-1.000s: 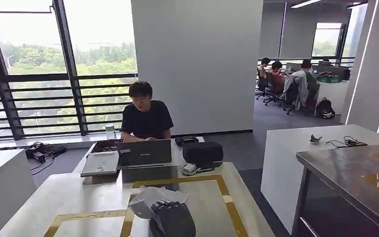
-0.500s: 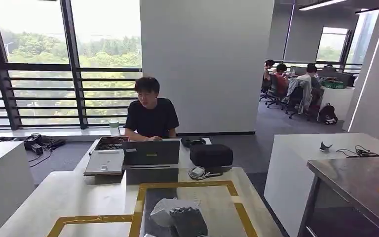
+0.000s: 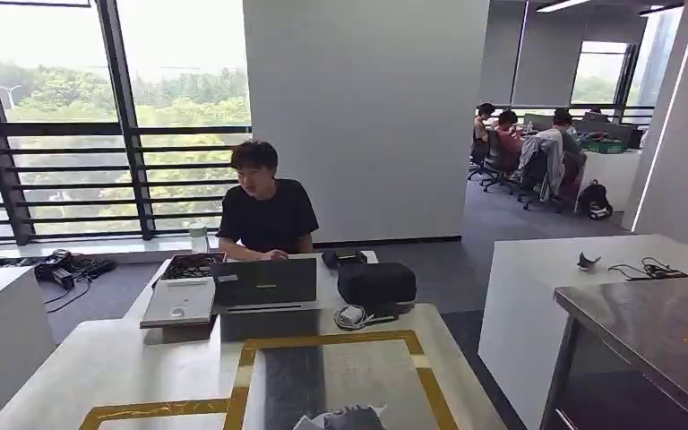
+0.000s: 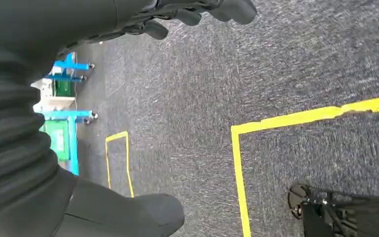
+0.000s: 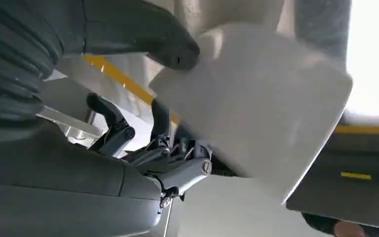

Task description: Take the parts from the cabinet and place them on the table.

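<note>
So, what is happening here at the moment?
The robot stands before a long table with yellow tape. Its right hand holds a white part, and the fingers are curled under it, just over the near edge of the table. The left hand hangs over the grey carpet and holds nothing. A person sits at the far end behind a laptop.

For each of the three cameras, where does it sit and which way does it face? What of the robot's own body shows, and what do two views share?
Head view: high on the robot, looking forward and down at the marble table and a seated person; the right hand peeks in below.
Left wrist view: behind the hanging left hand, facing the carpet and yellow floor tape.
Right wrist view: behind the right hand, whose fingers grip the white part.
Shared: head and right wrist views both show the white part and the table's yellow stripe.
</note>
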Available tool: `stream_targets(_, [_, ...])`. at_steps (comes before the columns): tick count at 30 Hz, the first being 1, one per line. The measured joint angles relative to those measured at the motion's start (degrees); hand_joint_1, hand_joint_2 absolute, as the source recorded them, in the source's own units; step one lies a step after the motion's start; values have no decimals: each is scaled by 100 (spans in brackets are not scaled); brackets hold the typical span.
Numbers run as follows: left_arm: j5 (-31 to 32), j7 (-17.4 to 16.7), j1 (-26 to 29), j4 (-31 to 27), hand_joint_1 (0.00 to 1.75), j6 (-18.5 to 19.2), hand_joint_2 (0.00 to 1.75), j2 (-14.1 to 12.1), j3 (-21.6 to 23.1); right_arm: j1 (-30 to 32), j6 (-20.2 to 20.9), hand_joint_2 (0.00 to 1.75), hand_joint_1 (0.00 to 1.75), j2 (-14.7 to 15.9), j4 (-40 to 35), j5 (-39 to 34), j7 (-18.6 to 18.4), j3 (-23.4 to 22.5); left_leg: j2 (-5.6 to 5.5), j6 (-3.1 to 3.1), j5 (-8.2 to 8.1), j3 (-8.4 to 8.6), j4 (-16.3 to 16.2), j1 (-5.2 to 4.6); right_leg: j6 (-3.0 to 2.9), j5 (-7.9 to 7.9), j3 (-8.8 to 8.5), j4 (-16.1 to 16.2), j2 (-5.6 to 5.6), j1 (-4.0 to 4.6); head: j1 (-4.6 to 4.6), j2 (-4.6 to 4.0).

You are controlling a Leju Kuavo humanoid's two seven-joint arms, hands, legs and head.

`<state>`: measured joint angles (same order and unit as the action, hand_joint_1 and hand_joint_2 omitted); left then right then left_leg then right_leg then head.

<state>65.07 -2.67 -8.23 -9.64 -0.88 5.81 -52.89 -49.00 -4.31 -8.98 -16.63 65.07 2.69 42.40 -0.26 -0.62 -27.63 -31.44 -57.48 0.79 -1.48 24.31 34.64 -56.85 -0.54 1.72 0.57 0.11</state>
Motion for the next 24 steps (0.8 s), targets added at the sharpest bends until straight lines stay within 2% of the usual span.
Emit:
stream_targets(5, [-33,0,8,0,0,158,175,-44,0,107,70,0,0,0,44,9,88,4,-1,-26,10,8,27,1,-18,11,1,-1,3,1,-2,0])
stream_targets(6, [-33,0,9,0,0,158,0,-48,0,111,75,0,0,-2,46,9,94,7,-1,-30,11,8,28,1,-20,12,1,-2,3,1,-2,0])
stream_targets(12, [-33,2,10,-2,0,141,0,-52,0,117,77,0,0,-2,48,0,124,7,-1,-31,12,9,29,1,-21,12,1,-4,3,1,-2,0])
stream_targets(14, [44,-72,4,-2,0,206,0,-61,0,160,-76,0,0,-33,46,-174,498,4,-1,-36,15,9,28,0,-23,11,1,-6,3,-1,-2,0])
stream_targets(18, [52,-96,-12,-4,0,140,0,-96,0,102,-325,0,0,-48,18,-704,980,-183,-3,-36,16,7,26,-1,-22,10,-1,-7,9,-8,-2,0])
stream_targets(22, [-64,-61,-7,-9,0,31,0,-151,-42,-111,-395,0,0,-48,-401,-1992,1937,-772,-2,-36,16,7,24,-1,-21,9,0,-8,8,-14,-2,0])
stream_targets(24, [-99,-17,19,-7,0,-8,0,-168,-87,-217,-205,0,0,-42,-825,-2376,2000,-1120,-3,-36,16,9,24,-5,-21,10,0,-8,8,-14,-2,0])
